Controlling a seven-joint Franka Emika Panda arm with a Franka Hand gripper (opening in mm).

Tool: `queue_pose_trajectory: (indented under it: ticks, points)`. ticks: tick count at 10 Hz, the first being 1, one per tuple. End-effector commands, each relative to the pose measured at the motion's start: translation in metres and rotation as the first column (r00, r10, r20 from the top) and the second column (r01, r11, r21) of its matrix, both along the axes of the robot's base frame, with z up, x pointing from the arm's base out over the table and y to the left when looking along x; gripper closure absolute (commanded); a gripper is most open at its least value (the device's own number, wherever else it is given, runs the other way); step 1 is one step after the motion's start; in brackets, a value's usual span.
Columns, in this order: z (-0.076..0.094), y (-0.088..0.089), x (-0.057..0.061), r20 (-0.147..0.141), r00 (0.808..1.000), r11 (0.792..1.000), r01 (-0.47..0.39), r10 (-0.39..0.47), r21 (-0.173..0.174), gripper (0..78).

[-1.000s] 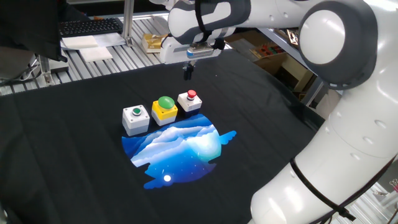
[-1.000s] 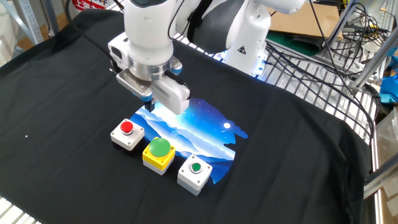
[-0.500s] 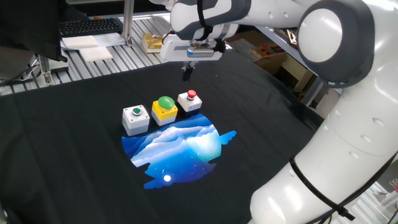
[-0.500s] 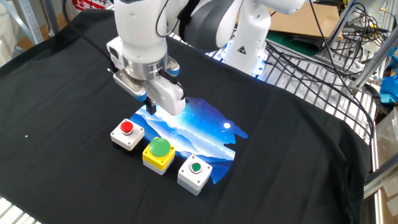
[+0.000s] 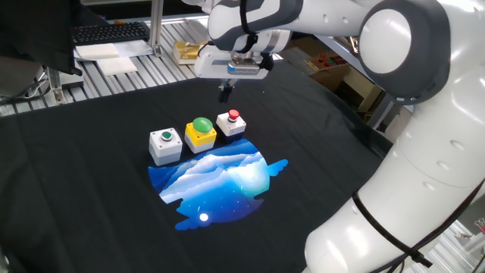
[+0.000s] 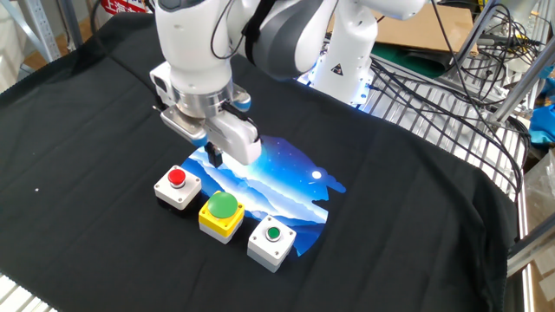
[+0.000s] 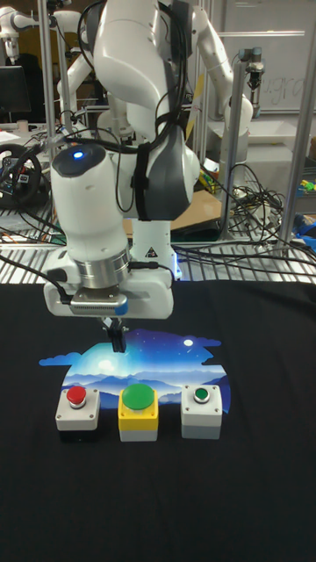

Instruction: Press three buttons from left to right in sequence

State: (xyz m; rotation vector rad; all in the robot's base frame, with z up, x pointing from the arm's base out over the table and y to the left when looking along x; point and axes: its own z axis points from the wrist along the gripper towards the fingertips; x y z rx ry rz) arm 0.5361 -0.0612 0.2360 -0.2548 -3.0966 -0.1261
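Three buttons stand in a row on the black cloth: a grey-white box with a small green button [image 5: 165, 144], a yellow box with a big green dome [image 5: 201, 131] and a smaller white box with a red button [image 5: 231, 122]. All three show again in the other fixed view, as the red one [image 6: 178, 186], the yellow one [image 6: 220, 213] and the grey-white one [image 6: 272, 240]. My gripper [image 5: 224, 92] hangs in the air above the red and yellow boxes, fingers shut and pointing down, touching none of them. In the tall view the gripper [image 7: 115, 338] hovers above the gap between the red button box [image 7: 76, 408] and the yellow box [image 7: 138, 410].
A blue mountain-print patch [image 5: 216, 182] lies on the cloth right beside the boxes. A keyboard [image 5: 110, 32] and papers sit on the slatted bench at the back. The arm's base [image 6: 347, 52] and loose cables [image 6: 451, 78] stand at one table edge.
The gripper has drifted slightly lower and nearer the row of boxes. The buttons have not moved.
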Motion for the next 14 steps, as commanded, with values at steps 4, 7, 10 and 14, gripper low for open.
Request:
queue_pose_trajectory:
  ticks: [4,7,10,14]
  points:
    - [-0.0116,0.009,0.0005,0.035,0.994,0.995,-0.101,0.101,0.014,77.6]
    - [-0.0145,0.0096,0.0004,0.086,0.989,0.993,-0.122,0.122,-0.005,77.6]
    - [-0.0143,0.0096,0.0004,0.087,0.993,0.993,-0.065,0.074,-0.098,77.6]
    - [-0.0143,0.0096,0.0004,-0.015,0.998,0.991,-0.061,0.06,-0.119,77.6]
